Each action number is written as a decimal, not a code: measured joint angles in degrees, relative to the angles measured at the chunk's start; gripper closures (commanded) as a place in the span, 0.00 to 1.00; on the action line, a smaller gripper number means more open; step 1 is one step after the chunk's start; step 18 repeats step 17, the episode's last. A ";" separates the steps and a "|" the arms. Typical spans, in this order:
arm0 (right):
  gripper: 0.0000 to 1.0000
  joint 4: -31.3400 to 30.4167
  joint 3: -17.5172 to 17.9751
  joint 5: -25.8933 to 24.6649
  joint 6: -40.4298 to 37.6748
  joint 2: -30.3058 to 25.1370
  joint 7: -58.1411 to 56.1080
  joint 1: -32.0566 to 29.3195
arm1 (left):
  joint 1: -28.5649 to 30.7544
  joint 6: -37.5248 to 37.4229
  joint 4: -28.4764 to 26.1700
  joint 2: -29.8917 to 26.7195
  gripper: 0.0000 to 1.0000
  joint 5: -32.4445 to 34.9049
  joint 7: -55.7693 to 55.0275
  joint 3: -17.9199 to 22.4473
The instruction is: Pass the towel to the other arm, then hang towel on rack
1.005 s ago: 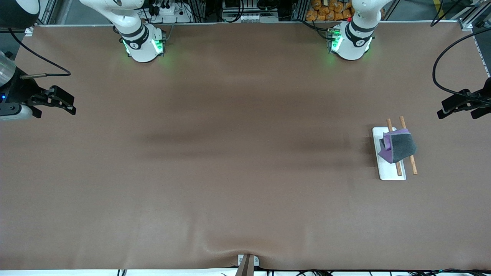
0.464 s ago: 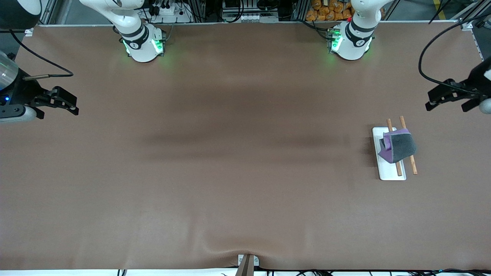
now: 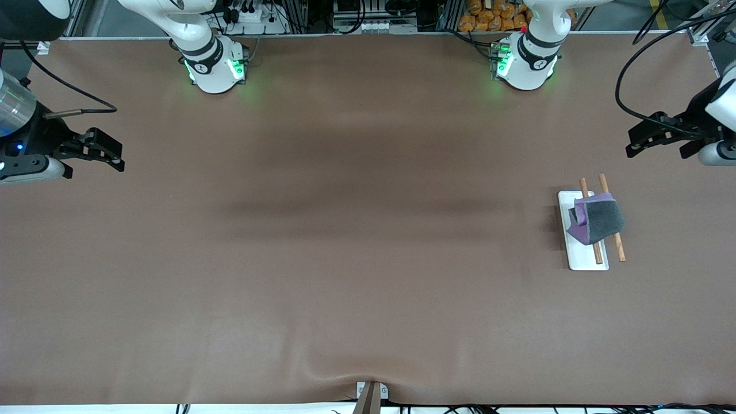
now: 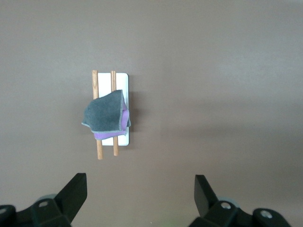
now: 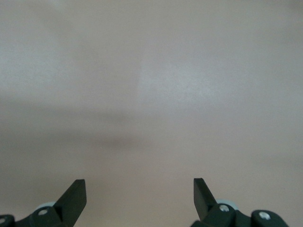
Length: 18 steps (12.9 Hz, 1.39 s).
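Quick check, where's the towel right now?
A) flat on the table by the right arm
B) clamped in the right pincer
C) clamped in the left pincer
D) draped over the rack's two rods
D: the towel hangs over both wooden rods of the rack, while the left pincer and right pincer are both open, empty and apart from it.

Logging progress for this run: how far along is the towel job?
It looks done: the towel is draped over the rack rods, toward the left arm's end of the table. Nothing is in hand: the left gripper is open and empty, up over the table by the rack; the right gripper waits open at its own end. Nothing visible is left except parking the arms.
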 measured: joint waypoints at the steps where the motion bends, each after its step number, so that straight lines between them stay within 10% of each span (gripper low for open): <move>1: 0.00 0.13 -0.13 0.00 0.00 0.01 0.00 -0.02 | -1.79 -0.42 -0.06 -0.19 0.00 0.00 -0.77 1.30; 18: 0.00 1.86 -0.37 0.00 -1.27 0.01 0.00 -0.05 | -5.60 -1.09 -6.91 -8.21 0.00 3.29 -3.01 4.79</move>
